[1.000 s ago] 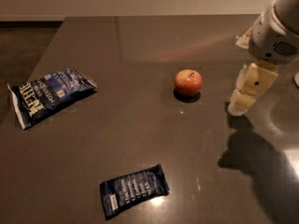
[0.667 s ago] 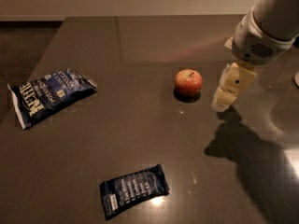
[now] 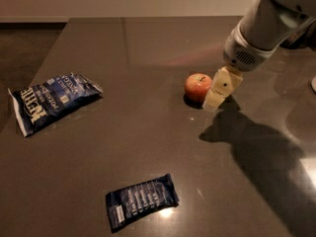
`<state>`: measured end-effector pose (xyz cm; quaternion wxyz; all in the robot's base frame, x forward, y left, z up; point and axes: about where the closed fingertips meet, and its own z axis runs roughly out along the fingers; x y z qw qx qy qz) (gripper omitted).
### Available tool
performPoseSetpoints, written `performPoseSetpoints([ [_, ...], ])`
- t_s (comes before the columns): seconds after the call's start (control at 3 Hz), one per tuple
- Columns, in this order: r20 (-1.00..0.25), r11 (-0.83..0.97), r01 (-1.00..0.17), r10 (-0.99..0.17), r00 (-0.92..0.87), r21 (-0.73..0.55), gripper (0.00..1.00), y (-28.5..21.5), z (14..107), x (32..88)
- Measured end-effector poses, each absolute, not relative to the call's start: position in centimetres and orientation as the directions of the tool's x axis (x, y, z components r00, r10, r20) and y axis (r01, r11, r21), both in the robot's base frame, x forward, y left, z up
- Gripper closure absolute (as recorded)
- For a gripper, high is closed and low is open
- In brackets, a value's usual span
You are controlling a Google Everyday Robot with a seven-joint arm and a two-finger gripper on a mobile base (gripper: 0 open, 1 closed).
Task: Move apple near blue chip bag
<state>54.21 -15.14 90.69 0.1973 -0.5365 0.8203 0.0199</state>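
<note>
The apple (image 3: 197, 85), small, round and red-orange, sits on the dark table right of centre. My gripper (image 3: 220, 89) hangs from the arm at the upper right, its cream-coloured fingertip end just right of the apple, close to it or touching it. The blue chip bag (image 3: 51, 100), crinkled with white lettering, lies at the far left of the table, well away from the apple.
A smaller flat dark navy packet (image 3: 141, 200) lies near the table's front, below centre. The table's left edge (image 3: 34, 78) runs diagonally past the chip bag, with floor beyond. My arm casts a large shadow (image 3: 261, 157) over the table's right side.
My gripper has moved left and slightly down, from well right of the apple to right beside it. The apple and both bags have not moved.
</note>
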Motion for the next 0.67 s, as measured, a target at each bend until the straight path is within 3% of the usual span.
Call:
performPoseSetpoints([
  [0.67, -0.378, 0.443, -0.891, -0.845, -0.379, -0.096, 0.0, -12.6, 87.4, 55.8],
])
